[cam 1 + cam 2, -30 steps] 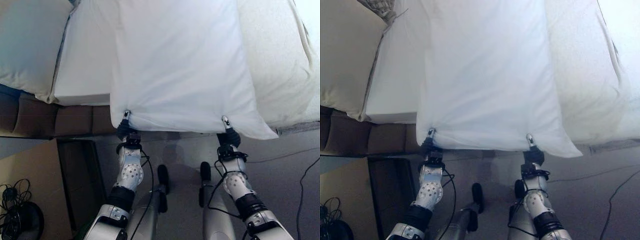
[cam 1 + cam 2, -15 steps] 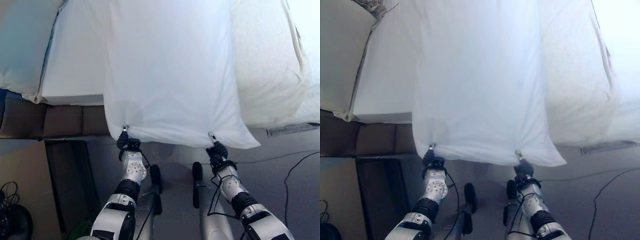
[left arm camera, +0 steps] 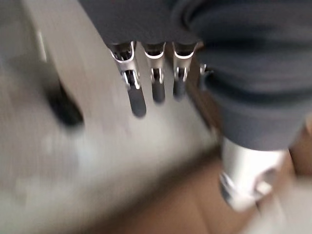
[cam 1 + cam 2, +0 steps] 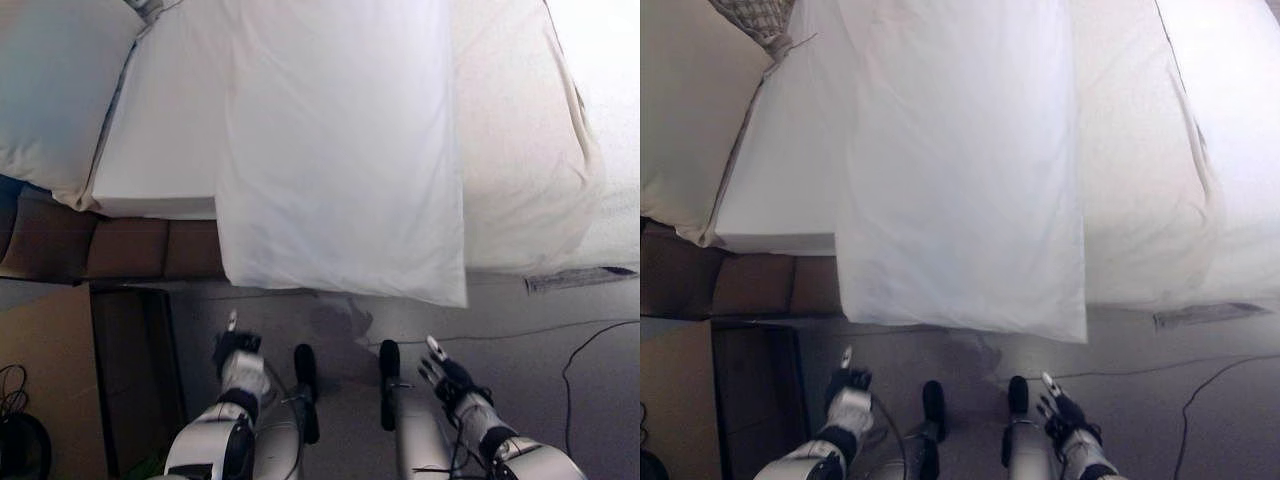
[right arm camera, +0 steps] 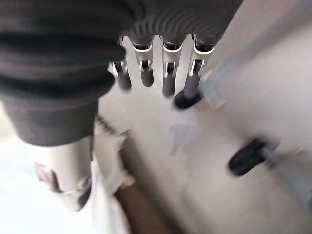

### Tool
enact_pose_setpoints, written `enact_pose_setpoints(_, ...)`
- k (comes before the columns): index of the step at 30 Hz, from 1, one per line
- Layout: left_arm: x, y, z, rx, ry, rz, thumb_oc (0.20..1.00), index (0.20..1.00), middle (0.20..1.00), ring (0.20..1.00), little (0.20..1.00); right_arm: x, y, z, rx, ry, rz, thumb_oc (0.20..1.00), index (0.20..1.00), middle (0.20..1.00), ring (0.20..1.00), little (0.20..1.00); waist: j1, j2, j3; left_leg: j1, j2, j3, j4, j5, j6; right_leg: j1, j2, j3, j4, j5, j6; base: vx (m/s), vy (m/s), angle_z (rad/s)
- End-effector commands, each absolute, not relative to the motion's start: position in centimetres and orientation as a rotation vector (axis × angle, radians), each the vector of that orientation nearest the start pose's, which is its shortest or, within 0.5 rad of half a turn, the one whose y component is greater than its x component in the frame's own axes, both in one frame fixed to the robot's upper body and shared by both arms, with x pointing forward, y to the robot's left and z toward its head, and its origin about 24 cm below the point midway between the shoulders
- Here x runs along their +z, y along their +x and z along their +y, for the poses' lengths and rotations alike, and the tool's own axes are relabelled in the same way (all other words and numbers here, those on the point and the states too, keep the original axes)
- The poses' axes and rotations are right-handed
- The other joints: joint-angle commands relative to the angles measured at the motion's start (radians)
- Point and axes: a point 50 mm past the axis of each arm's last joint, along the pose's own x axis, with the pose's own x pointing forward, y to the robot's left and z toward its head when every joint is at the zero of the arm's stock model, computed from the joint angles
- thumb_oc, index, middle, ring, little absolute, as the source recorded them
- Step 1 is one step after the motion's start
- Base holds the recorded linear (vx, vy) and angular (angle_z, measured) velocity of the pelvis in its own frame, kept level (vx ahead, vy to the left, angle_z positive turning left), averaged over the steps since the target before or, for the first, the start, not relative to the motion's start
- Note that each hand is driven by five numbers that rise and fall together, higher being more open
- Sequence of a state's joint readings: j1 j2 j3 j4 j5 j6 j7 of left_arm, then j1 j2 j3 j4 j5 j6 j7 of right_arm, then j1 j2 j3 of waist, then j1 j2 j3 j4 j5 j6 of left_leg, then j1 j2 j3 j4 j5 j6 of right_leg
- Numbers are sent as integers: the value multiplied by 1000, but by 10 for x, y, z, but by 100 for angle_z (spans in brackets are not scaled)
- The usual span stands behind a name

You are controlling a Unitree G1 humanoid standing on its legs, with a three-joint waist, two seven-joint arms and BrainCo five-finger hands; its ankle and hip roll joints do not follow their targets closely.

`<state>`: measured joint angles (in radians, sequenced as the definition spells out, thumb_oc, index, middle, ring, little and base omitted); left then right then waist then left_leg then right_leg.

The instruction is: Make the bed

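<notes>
On the bed (image 4: 160, 150), the pillow (image 4: 340, 150) is laid overhanging; below it, left hand (image 4: 238, 362) and right hand (image 4: 447, 375) are held with fingers straight, empty.

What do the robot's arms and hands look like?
The arms are smooth, shiny silver-grey tubes with dark bands near the wrists. Each wrist and the back of each hand sits under a dark ribbed cover, like a stretchy cuff. The left hand and the right hand both have slim silver metal fingers in a row, each ending in a rounded dark tip.
</notes>
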<state>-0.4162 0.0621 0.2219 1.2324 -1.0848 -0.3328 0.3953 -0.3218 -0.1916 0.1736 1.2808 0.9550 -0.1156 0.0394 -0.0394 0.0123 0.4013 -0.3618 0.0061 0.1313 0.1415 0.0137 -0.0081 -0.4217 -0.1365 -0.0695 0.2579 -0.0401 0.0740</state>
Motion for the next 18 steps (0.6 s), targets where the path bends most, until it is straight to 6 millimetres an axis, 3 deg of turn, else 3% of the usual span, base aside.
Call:
enact_pose_setpoints(1, -103, 228, 215, 1086, -836, 614, 1000, 1000, 1000, 1000, 1000, -119, 215, -198, -331, 515, 778, 1000, 1000, 1000, 1000, 1000, 9, -27, -10, -35, -4, 22, 25, -10, -41, 2, -5, 3, -147, 129, 56, 26, -47, 7)
enact_pose_setpoints(6, -102, 229, 208, 948, -671, 612, 1000, 1000, 1000, 1000, 1000, -117, 214, -204, -323, 528, 729, 1000, 1000, 1000, 1000, 1000, 8, -24, -7, -26, -7, 7, 20, -4, -40, 18, -2, -4, -149, 126, 54, -12, -28, 14)
enact_pose_setpoints(8, -84, 244, 199, 699, -285, 524, 1000, 1000, 1000, 1000, 1000, -110, 220, -205, -308, 524, 666, 1000, 1000, 1000, 1000, 1000, 11, -21, 11, -29, -6, -3, 27, -1, -40, 21, 1, -15, -146, 122, 53, -60, -58, 2)
enact_pose_setpoints(9, -79, 246, 198, 659, -234, 488, 1000, 1000, 1000, 1000, 1000, -106, 223, -205, -271, 491, 638, 1000, 1000, 1000, 1000, 1000, 15, -20, 13, -36, -8, -8, 25, 5, -40, 16, 1, -17, -147, 124, 53, -60, -53, 4)
enact_pose_setpoints(12, -53, 257, 201, 479, -7, 316, 1000, 1000, 1000, 1000, 1000, -85, 240, -197, -113, 369, 514, 1000, 1000, 1000, 1000, 1000, 19, -22, 21, -47, -9, -16, 20, 13, -43, 9, 2, -27, -147, 123, 53, -45, -37, 10)
enact_pose_setpoints(15, -33, 268, 201, 299, 52, 198, 1000, 1000, 1000, 1000, 1000, -54, 261, -188, 26, 287, 361, 1000, 1000, 1000, 1000, 1000, 20, -26, 23, -61, -8, -21, 17, 19, -44, -9, 3, -27, -147, 125, 54, -36, -17, 9)
enact_pose_setpoints(18, -10, 289, 189, 108, 11, 110, 1000, 1000, 1000, 1000, 1000, -20, 288, -178, 146, 230, 232, 1000, 1000, 1000, 1000, 1000, 20, -29, 29, -84, -10, -18, 20, 22, -42, -44, 6, -19, -138, 129, 56, -47, 8, 2)
